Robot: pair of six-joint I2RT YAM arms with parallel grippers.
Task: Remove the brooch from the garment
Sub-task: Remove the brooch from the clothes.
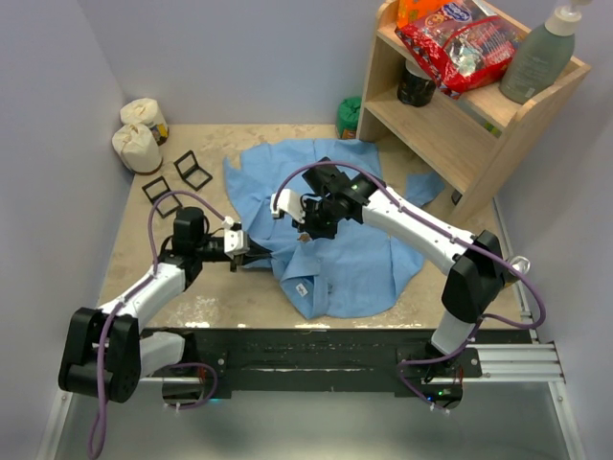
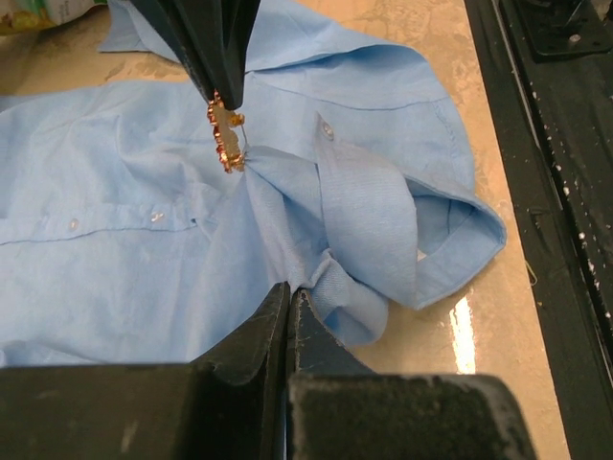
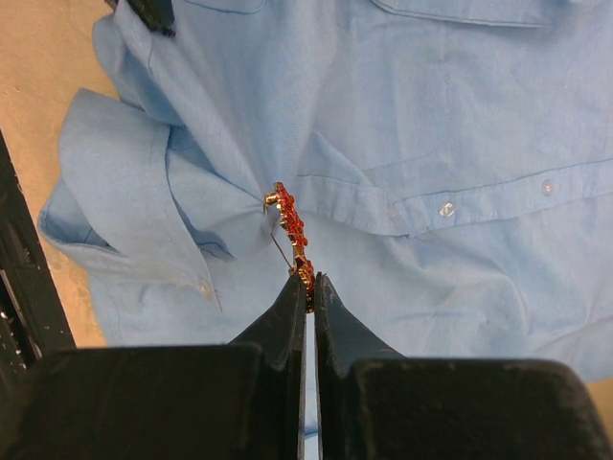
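Brooch (image 3: 290, 230) is pinched at its near end in the clenched right gripper (image 3: 311, 285), its far end pinned to the shirt (image 3: 460, 115). Left gripper (image 2: 289, 295) clamps a shirt fold nearby, above the table (image 1: 220, 297).

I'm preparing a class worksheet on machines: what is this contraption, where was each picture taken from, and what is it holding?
These are two robot arms bolted to a table. The wide picture comes from a fixed camera above and behind them. Each close-up comes from a camera on one wrist, so the black wedges at the bottom are that arm's own jaws. A light-blue shirt lies on the table. The left arm has its jaws shut on a fold of the shirt. The right arm pinches one end of a red-and-gold brooch, whose other end sits in the gathered cloth.
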